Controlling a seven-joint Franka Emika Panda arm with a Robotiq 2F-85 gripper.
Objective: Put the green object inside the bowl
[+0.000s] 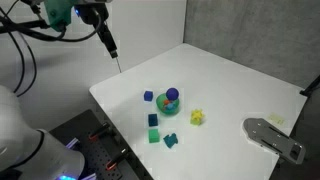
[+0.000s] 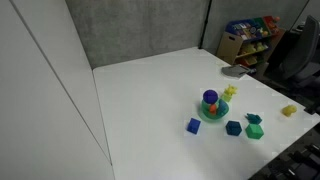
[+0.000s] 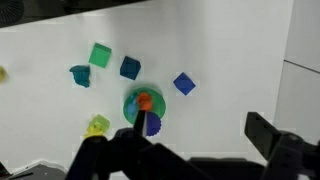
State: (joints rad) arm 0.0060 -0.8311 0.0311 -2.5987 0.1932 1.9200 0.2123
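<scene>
The green object (image 3: 80, 75) is a small dark teal-green irregular block lying on the white table, apart from the bowl; it shows in both exterior views (image 1: 171, 141) (image 2: 254, 118). The bowl (image 3: 131, 101) is small, round and green, and holds an orange piece and a purple piece. It also shows in both exterior views (image 1: 164, 106) (image 2: 203, 113). My gripper (image 3: 185, 145) is open and empty, high above the table, with the bowl by its left finger in the wrist view. In an exterior view the gripper (image 1: 105, 35) hangs above the table's left edge.
Around the bowl lie a blue block (image 3: 183, 83), a teal cube (image 3: 130, 67), a bright green cube (image 3: 100, 54) and a yellow piece (image 3: 97, 125). A grey flat object (image 1: 272, 135) lies near the table's edge. A shelf with colourful items (image 2: 250, 35) stands beyond the table.
</scene>
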